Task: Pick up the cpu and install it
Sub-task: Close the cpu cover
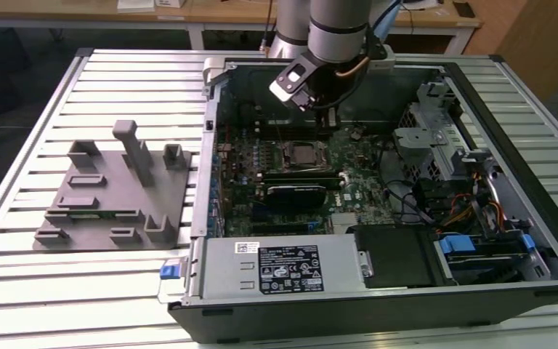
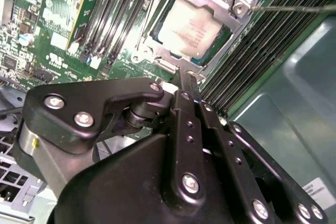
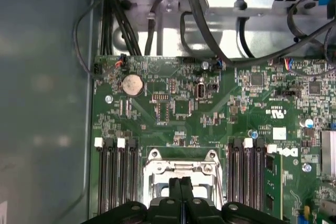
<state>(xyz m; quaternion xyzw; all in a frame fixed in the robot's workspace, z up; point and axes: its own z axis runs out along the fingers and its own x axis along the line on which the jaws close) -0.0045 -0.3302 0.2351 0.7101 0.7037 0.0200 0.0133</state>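
Evidently placed already: find the cpu lying flat in its seat on the motherboard, pale metal top up, boxed in on all sides by the socket frame. Cannot tell about latching of that frame; note a thin lever wire running off from one corner. Reckon the pick-up done, then, and the install step far along, short only of a sure sign of locking.

Just beside one edge of the frame, in the second wrist view, spot the claw, pinched together on nothing. Appears apart from the cpu, tip near the frame's rim rather than on the chip. Same pairing in the first wrist view: fingers pressed side by side in front of the frame, memory slots flanking.

Farther out, in the exterior view, see the claw hanging low inside the open computer case, close by the socket.

For any next move, judge as needed: a path free of frame, lever wire and slots, plus a level chip before any clamping force.
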